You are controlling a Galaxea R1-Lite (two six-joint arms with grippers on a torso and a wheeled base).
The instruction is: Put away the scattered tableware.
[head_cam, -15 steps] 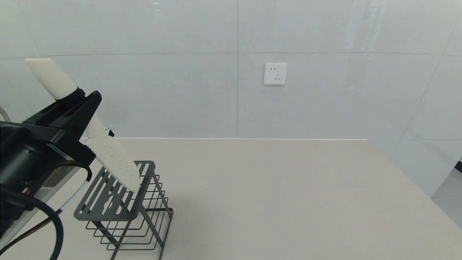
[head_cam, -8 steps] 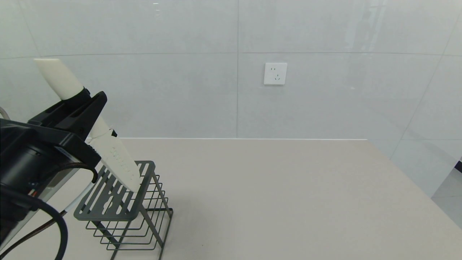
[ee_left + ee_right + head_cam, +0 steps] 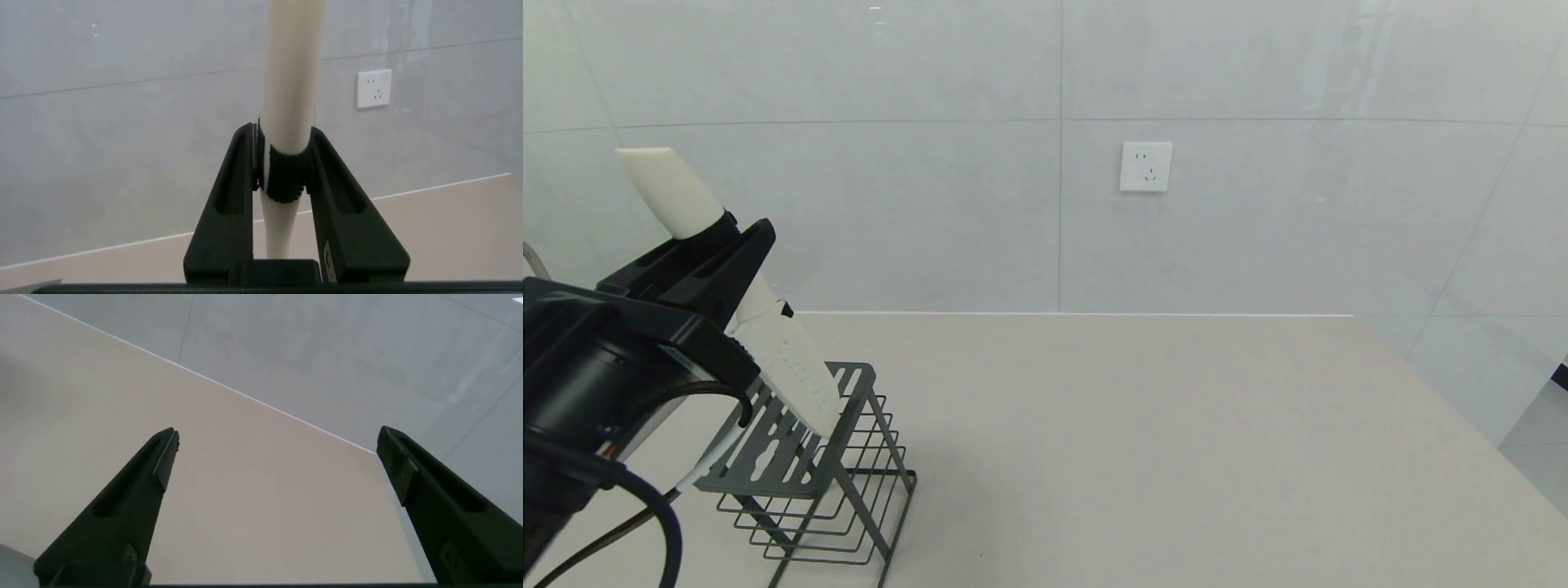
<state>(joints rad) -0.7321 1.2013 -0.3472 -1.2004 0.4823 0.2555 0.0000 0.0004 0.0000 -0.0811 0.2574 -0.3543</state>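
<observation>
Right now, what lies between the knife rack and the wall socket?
Nothing: in the head view, bare counter runs from the rack to the wall, then bare wall up to the socket.

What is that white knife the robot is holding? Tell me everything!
The knife is creamy white and smooth, like plastic or ceramic, with a rounded handle and a broad blade bearing faint print. The left gripper is shut on its handle. It tilts, handle up, tip down at the slotted top of the grey rack.
</observation>
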